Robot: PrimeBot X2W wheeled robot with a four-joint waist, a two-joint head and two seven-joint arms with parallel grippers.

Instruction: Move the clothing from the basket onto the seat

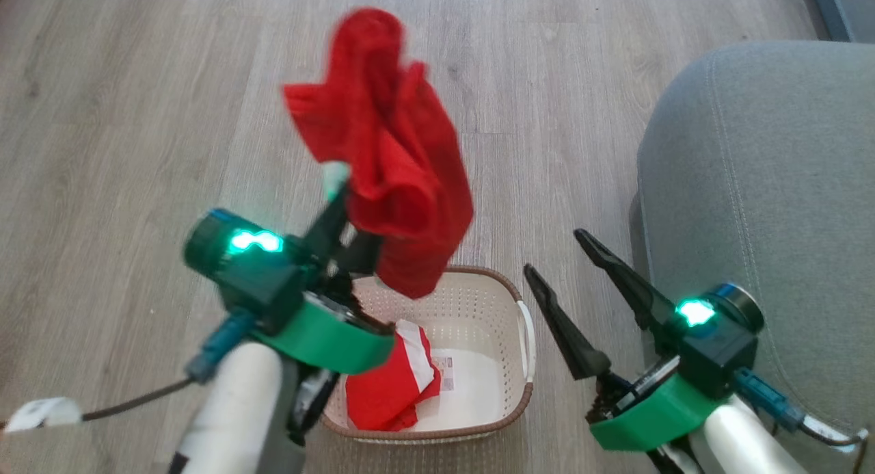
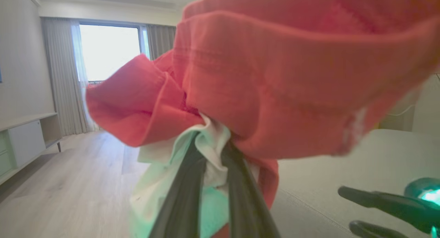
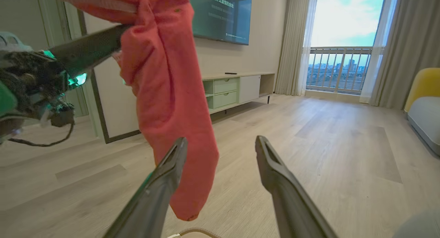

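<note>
My left gripper (image 1: 342,193) is shut on a red garment (image 1: 389,152) and holds it high above the basket (image 1: 478,289); the cloth drapes over the fingers and hangs down to the basket's far rim. In the left wrist view the fingers (image 2: 185,183) pinch white trim under the red garment (image 2: 275,76). A second red and white garment (image 1: 389,382) lies in the basket's left half, beside a paper label (image 1: 451,375). My right gripper (image 1: 557,252) stands open right of the basket, empty. The light grey seat (image 1: 765,200) fills the right side.
Wooden floor (image 1: 137,118) surrounds the basket. The right wrist view shows the hanging red garment (image 3: 168,104) left of my open fingers (image 3: 275,172), a low cabinet (image 3: 237,88) along the wall, a balcony window, and a yellow and grey chair (image 3: 424,104) at right.
</note>
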